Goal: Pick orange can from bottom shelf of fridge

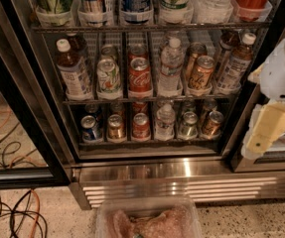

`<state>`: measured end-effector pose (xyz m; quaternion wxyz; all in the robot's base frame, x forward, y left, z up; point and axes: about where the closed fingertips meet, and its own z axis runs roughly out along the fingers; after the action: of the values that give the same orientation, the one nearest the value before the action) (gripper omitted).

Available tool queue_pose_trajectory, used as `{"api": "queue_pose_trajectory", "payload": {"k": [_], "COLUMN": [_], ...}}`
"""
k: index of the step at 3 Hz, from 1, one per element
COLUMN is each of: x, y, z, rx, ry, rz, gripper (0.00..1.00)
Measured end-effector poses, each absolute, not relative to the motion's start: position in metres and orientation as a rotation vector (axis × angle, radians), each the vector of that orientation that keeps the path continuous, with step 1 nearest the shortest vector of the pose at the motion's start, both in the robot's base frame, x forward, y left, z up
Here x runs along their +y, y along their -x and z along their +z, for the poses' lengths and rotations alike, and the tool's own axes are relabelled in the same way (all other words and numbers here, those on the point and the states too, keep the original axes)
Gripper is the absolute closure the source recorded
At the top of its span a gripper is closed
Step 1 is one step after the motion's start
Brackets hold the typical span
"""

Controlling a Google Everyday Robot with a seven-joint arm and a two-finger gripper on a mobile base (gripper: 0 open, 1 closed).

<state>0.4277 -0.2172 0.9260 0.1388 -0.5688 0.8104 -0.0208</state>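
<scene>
the orange can (212,124) stands upright at the front right corner of the counter (147,144), the lowest wire rack of the fridge (191,185). just to its left along the front edge is a silver can (187,125), then a water bottle (165,123) and a red can (141,126). the tool (268,130) hangs past the counter's right edge, outside the rack and apart from the can; it is open.
</scene>
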Motion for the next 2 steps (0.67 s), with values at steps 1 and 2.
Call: {"api": "queue_pose_trajectory", "payload": {"k": [1,2], "x": [-0.2175,-0.2175], "y": [-0.4179,-0.4178], "z": [0.9011,0.901], "rx": [2.401,2.401], "ry": [1.652,1.652], "rz": [-0.006,-0.006], "gripper": [0.0,0.0]}}
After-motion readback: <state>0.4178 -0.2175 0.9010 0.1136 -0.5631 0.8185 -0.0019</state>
